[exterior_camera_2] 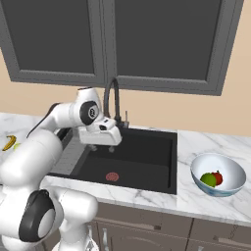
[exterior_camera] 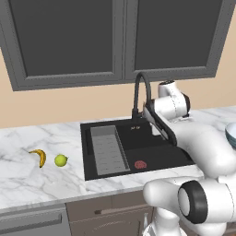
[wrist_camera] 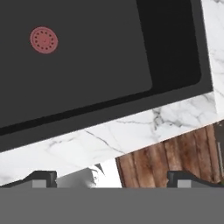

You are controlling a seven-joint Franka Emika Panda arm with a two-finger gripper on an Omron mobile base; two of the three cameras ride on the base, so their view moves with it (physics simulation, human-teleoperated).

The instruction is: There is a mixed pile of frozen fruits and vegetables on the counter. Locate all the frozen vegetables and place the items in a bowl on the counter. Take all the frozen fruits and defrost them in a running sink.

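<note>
Jaws gape wide, empty, above the sink beside the faucet.

We note a white marble counter with a black sink set into it. Left of the sink, a banana and a yellow-green ball lie on the marble, just beside each other. Right of the sink, close beside it, a bowl rests on the counter.

Banana, yellow-green ball on counter left of sink; green, red pieces in bowl.
</note>
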